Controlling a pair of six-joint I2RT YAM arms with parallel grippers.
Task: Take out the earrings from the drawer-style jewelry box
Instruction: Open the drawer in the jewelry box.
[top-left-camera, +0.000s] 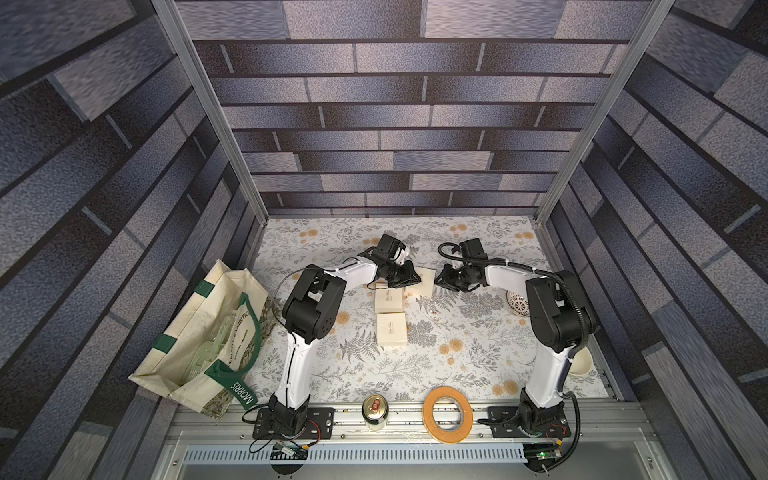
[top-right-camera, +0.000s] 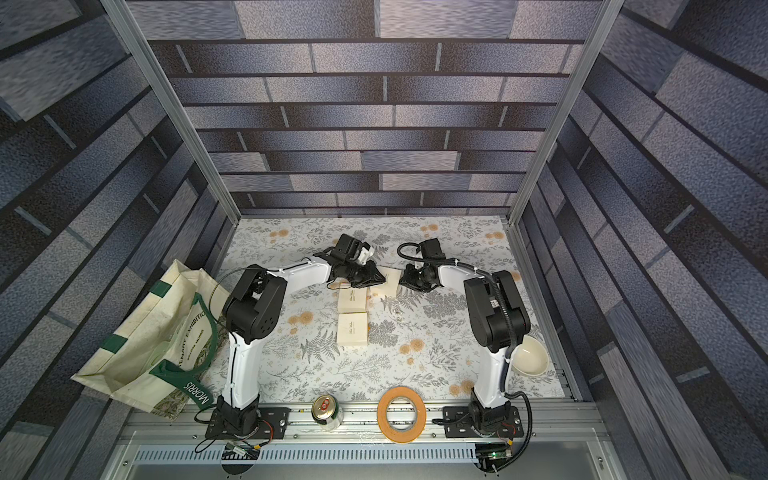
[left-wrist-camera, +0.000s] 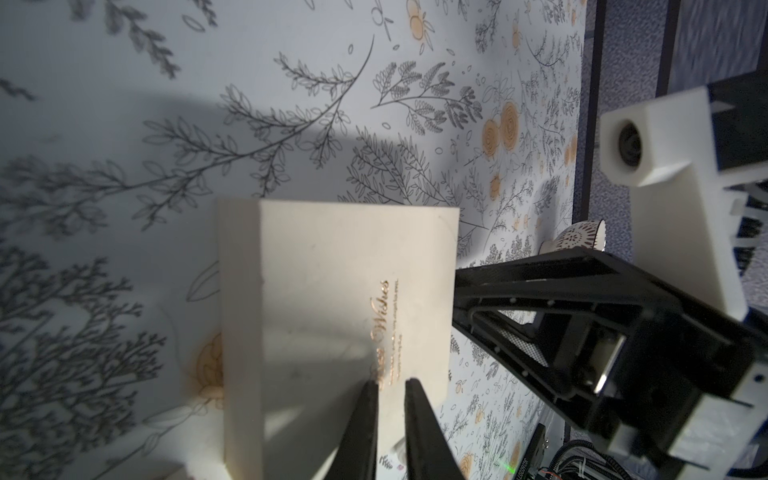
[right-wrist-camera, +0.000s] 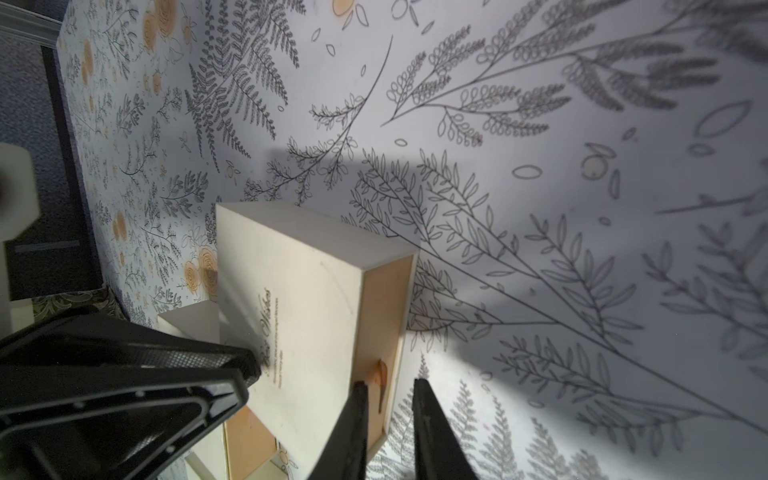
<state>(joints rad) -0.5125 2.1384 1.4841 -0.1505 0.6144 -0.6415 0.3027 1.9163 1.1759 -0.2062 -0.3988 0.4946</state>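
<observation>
1. Earrings: unseen, probably inside the closed jewelry box (top-left-camera: 424, 282) at frame centre.
2. Left gripper (left-wrist-camera: 390, 384), slightly spread and empty, seems to press the lid to steady it.
3. Right gripper (right-wrist-camera: 390, 384), narrowly spread, brackets the pull tab (right-wrist-camera: 381, 373), ready to draw.

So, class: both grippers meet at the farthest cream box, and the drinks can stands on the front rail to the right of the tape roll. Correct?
One slip: the drinks can stands left of the tape roll, as both top views show. The rest holds: left gripper and right gripper meet at the farthest cream box, and the can is on the front rail.
</observation>
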